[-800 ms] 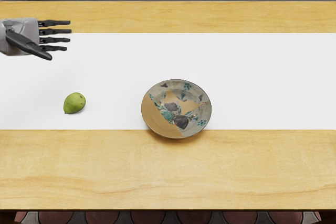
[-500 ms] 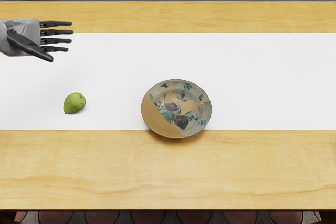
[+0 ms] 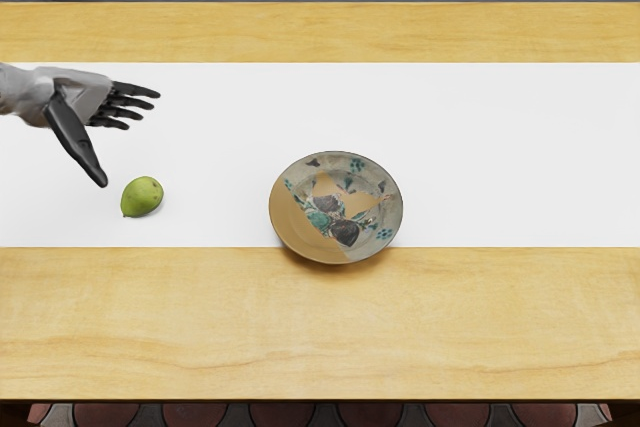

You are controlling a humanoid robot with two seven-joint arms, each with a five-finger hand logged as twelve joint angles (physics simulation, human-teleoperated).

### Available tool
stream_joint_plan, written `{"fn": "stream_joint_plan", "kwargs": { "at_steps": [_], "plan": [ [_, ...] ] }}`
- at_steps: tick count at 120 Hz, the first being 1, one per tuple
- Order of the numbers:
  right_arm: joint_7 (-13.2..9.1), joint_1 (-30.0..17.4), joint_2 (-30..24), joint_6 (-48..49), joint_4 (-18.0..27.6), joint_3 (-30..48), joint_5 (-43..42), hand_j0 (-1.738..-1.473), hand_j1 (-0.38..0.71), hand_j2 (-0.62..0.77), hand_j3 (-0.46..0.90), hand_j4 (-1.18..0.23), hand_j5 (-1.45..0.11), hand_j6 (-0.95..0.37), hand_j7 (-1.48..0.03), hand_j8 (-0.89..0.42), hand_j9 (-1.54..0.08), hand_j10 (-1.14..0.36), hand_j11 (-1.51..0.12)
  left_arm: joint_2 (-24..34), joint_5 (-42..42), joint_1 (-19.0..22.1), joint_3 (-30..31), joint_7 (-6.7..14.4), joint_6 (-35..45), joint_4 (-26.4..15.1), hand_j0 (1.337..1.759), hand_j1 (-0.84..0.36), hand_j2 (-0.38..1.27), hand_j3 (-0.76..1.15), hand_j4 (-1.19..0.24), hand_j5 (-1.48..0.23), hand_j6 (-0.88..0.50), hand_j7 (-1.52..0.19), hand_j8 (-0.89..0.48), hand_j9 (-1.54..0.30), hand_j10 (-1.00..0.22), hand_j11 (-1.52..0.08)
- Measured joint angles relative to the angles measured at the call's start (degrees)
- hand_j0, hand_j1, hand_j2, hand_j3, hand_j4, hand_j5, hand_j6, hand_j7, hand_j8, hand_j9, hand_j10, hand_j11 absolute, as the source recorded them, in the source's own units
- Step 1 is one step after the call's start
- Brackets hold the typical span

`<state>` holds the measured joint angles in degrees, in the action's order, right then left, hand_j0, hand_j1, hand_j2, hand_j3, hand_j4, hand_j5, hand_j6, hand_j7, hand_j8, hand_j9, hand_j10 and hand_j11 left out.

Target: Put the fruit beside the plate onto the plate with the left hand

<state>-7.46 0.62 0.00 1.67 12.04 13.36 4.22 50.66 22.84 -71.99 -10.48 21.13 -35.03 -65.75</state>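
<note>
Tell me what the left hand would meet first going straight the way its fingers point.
Nothing visible: the left hand points right along the white table runner, passing behind the small green fruit and the painted ceramic plate. Depth unclear.

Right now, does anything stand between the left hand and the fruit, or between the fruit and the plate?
Nothing visible does. The open left hand is near the fruit; the plate lies to the fruit's right.

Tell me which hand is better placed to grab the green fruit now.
Left. The left hand hovers open just up-left of the fruit, thumb pointing toward it, not yet touching. The right arm is out of view, and the fruit lies left of the plate, apart from it.
</note>
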Motion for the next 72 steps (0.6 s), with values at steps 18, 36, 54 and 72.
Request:
{"fn": "stream_joint_plan", "kwargs": {
  "at_steps": [18, 36, 54, 72],
  "plan": [
    [0.00, 0.00, 0.00, 0.02, 0.00, 0.00, 0.00, -1.658, -0.32, -0.01, 0.00, -0.03, -0.03, -0.03, -0.03, -0.03, -0.03, -0.03, -0.03, -0.02, 8.75, 0.02, 0.06, 0.14, 0.00, -1.08, 1.658, 0.35, 0.00, 0.00, 0.00, 0.00, 0.00, 0.00, 0.00, 0.00, 0.00, 0.00],
    [-0.01, 0.00, 0.00, 0.03, 0.00, 0.00, 0.00, -1.658, -0.32, -0.01, 0.00, -0.03, -0.03, -0.03, -0.03, -0.03, -0.03, -0.03, -0.03, -0.57, 15.44, 0.70, 0.32, 1.19, 0.00, -1.35, 1.658, 0.35, 0.00, 0.00, 0.00, 0.00, 0.00, 0.00, 0.00, 0.00, 0.00, 0.00],
    [0.00, 0.00, 0.00, 0.02, -0.02, 0.03, 0.00, -1.658, -0.32, -0.01, 0.00, -0.03, -0.03, -0.03, -0.03, -0.03, -0.03, -0.03, -0.03, -2.28, 21.46, 1.57, 1.94, 1.53, 3.25, -2.18, 1.658, 0.35, 0.00, 0.00, 0.00, 0.00, -0.01, 0.00, -0.01, 0.00, 0.00, 0.00],
    [-0.01, 0.00, 0.00, 0.01, -0.07, 0.08, 0.00, -1.658, -0.32, -0.01, 0.00, -0.03, -0.03, -0.03, -0.03, -0.03, -0.03, -0.03, -0.03, -3.68, 25.29, 1.60, 4.55, 1.80, 9.48, -2.66, 1.658, 0.35, 0.00, 0.00, 0.00, 0.00, -0.01, 0.00, -0.01, 0.00, 0.00, 0.00]
  ]
}}
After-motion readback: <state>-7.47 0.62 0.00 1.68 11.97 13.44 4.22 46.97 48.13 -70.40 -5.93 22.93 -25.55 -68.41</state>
